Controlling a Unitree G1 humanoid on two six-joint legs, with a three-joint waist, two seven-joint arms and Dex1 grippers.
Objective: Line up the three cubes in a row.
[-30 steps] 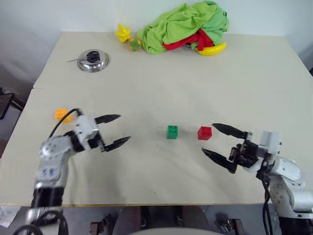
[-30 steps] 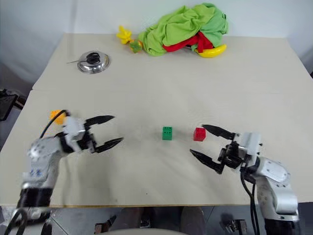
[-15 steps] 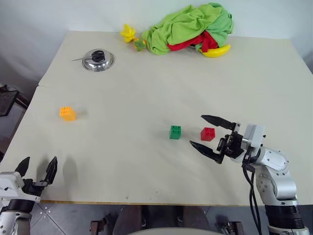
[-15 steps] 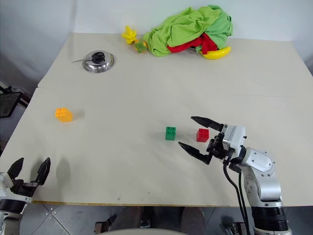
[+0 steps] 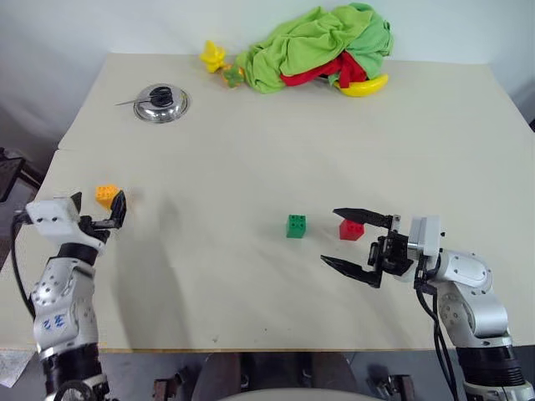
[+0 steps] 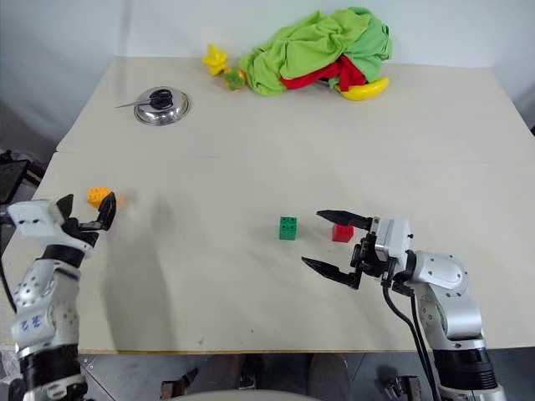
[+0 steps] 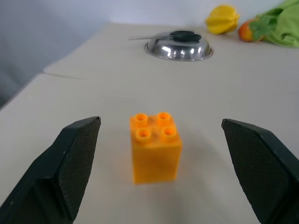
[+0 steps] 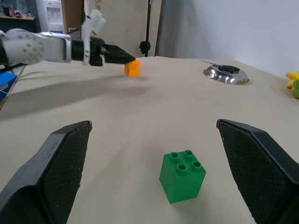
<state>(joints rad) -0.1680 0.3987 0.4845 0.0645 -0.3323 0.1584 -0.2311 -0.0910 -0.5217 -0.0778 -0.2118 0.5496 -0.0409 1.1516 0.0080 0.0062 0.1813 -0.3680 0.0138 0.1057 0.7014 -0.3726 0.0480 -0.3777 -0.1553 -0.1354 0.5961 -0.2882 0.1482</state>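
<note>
I am lining my spread left end effector [image 7: 159, 172] up on the orange cube [image 7: 155, 147], sitting alone far left on the tabletop [image 5: 276, 142]. Green cube [image 5: 295, 225] and red cube [image 5: 351, 229] are sitting together by my spread, empty right end effector [image 5: 355, 242]. An off-centre closing risks nudging orange further away.

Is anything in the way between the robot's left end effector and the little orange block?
No. The left end effector is open, and the orange block stands upright on bare table straight ahead between its fingers. The path across the table toward the green block and red block also looks free.
</note>
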